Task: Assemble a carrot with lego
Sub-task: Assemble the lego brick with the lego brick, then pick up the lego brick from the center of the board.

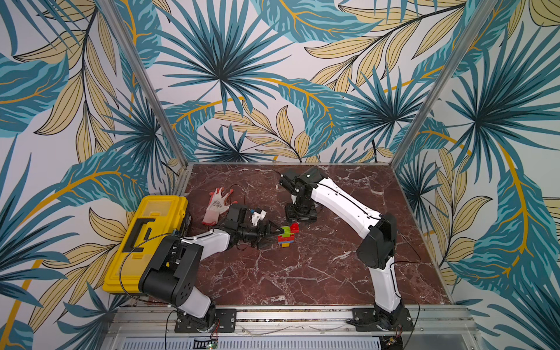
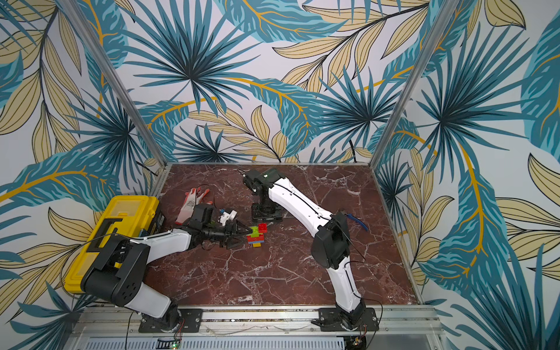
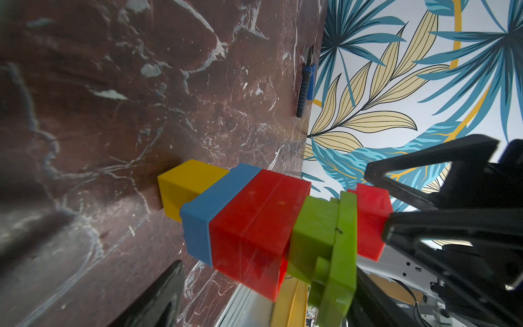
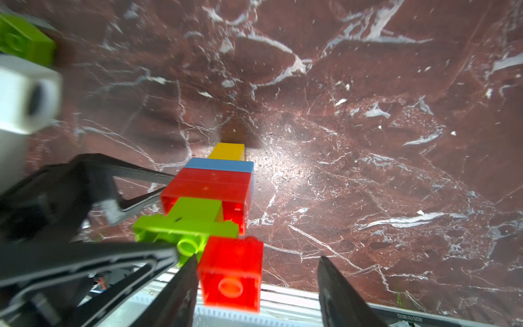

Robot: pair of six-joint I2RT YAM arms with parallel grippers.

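Observation:
The carrot [image 1: 286, 238] stands upright on the marble table [image 1: 303, 272], yellow tip [image 3: 186, 186] down, then a blue brick, red bricks and lime green pieces [image 3: 334, 240]. My left gripper [image 1: 279, 237] is shut on it from the left. Its jaws stand wide, one finger [image 3: 161, 294] by the blue brick's underside and the other against the green plate. A small red brick [image 4: 232, 271] sits on top. My right gripper [image 4: 257, 259] hangs open over it, one finger beside the brick and the other well clear. A loose lime green lego brick [image 4: 25, 39] lies beyond the left wrist.
A yellow toolbox [image 1: 145, 239] fills the left edge of the table. A white and red glove [image 1: 216, 204] lies behind the left wrist. Blue-handled pliers [image 2: 357, 222] lie near the right wall. The right arm's elbow [image 1: 377, 239] rises over the table's right half.

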